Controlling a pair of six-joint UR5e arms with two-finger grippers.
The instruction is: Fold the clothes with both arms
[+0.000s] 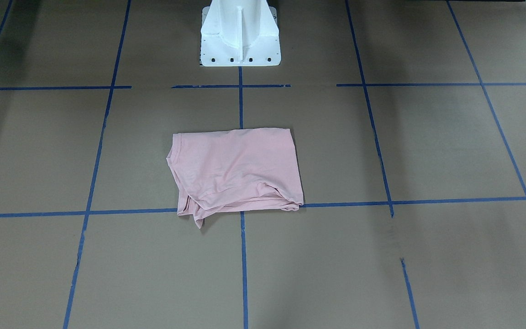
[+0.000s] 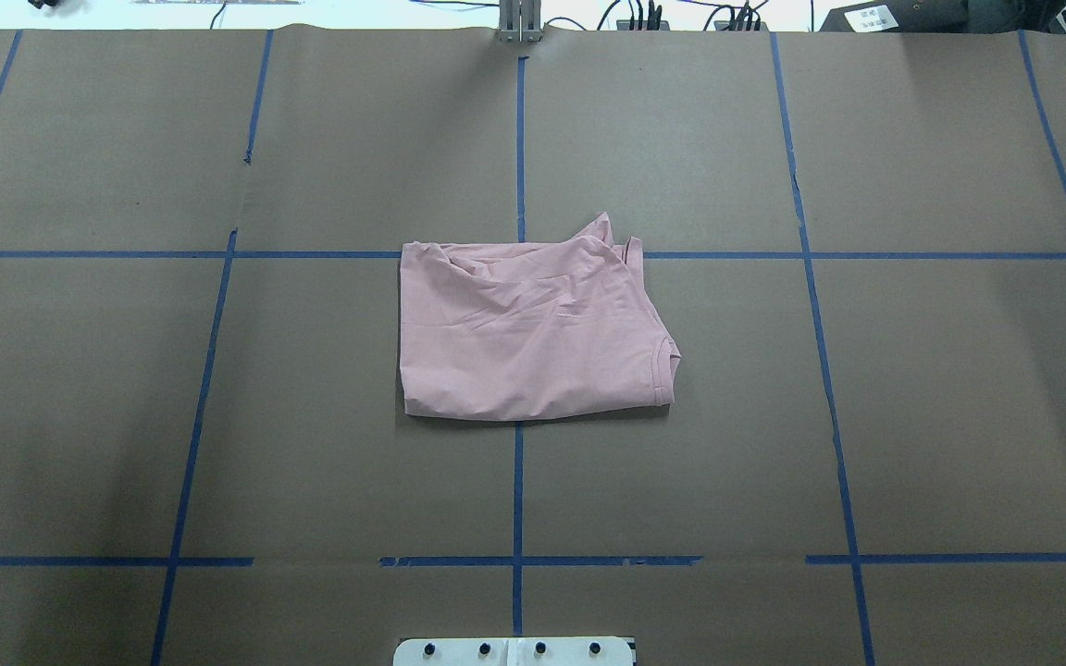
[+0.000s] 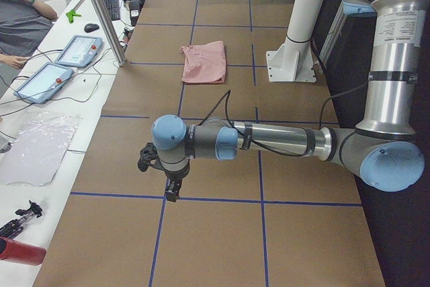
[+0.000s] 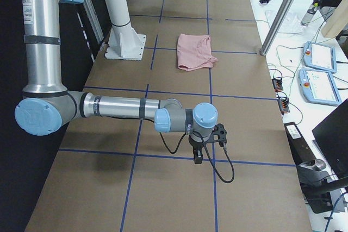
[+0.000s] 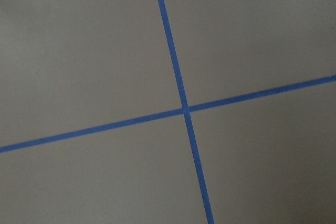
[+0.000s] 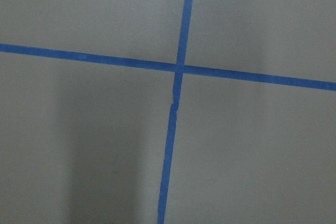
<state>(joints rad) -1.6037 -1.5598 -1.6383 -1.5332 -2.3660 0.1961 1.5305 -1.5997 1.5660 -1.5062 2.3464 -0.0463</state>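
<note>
Lying in a compact, roughly rectangular bundle at the middle of the surface (image 2: pixel 357 139), just out from the white pedestal (image 1: pixel 239 36), the pale pink T-shirt (image 2: pixel 533 338) looks folded several times over, its print hidden. A stitched hem (image 2: pixel 661 370) shows at the end towards the robot's right. By my judgement the folding is at or near its close. What remains untidy is the edge farthest from the robot, where the layers rumple and a loose corner (image 2: pixel 602 227) pokes out past the tape line. If another move is called for, it would be a smoothing or tucking of that corner, or one more fold across the short way. Either calls for both arms to travel in from the ends of the surface and come down on opposite edges of the bundle together. The left arm (image 3: pixel 269 140) reaches out low over the surface near the end on the robot's left, and the right arm (image 4: pixel 119 107) does the same at the opposite end. Each set of jaws points down over bare brown paper. The shirt lies well apart from both, about midway between them. Each wrist camera shows only a crossing of blue tape (image 5: pixel 184 109) with no cloth and no jaws. Since the jaws appear in the side views alone, I cannot tell whether they are spread or pressed together; nothing shows between them.
</note>
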